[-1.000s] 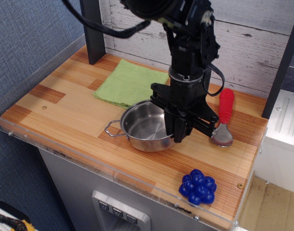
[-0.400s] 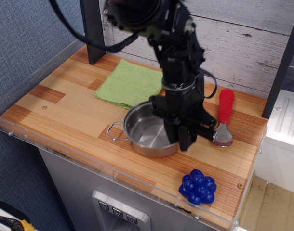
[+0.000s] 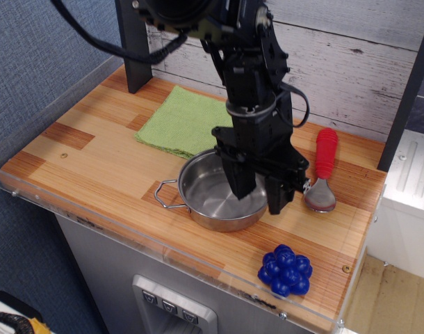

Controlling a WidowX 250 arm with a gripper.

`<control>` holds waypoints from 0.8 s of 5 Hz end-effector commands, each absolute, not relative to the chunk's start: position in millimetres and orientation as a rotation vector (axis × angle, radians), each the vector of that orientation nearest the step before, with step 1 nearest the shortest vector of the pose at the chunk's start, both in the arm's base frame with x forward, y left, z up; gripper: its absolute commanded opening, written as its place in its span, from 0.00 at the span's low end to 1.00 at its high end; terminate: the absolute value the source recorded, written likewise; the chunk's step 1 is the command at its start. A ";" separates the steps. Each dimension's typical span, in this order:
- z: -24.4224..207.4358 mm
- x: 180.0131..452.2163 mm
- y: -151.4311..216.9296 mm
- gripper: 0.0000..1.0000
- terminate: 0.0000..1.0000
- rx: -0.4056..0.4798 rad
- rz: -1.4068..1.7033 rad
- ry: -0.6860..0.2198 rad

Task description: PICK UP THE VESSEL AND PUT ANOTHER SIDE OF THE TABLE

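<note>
Spread jaws of the gripper [image 3: 261,191] straddle the right-hand rim of the pot [image 3: 215,197]: one black finger [image 3: 241,182] reaches down inside the bowl and the other sits just outside the wall, on the side toward the spoon. Whether the fingers are actually pressing on the rim cannot be told from this angle, and there is visible space between them.

That pot is a shallow, shiny steel vessel sitting near the middle of the table [image 3: 94,149], slightly toward the front edge. One thin wire loop handle sticks out on its left side; the opposite handle is hidden behind the gripper. Its back rim lies just beside, perhaps touching, the front corner of a green cloth [image 3: 185,120] spread flat toward the rear.

Right of the gripper lies a spoon [image 3: 323,170] with a red handle, its metal bowl toward the front and close to the outer finger. A cluster of blue grapes [image 3: 286,269] sits near the front right corner, well apart from the pot.
</note>
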State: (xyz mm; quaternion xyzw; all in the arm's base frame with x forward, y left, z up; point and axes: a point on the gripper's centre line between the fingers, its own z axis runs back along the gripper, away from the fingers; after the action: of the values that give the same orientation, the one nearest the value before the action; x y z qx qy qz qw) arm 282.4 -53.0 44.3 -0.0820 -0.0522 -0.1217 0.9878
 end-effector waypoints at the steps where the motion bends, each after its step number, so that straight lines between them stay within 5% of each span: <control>1: 99.0 296.5 -49.1 1.00 0.00 -0.065 -0.254 -0.198; 4: 130.2 348.6 11.5 1.00 0.00 0.035 -0.199 -0.213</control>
State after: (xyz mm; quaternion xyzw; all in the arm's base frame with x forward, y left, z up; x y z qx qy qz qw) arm 353.3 10.8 115.5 0.0146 -0.0885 -0.0976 0.9912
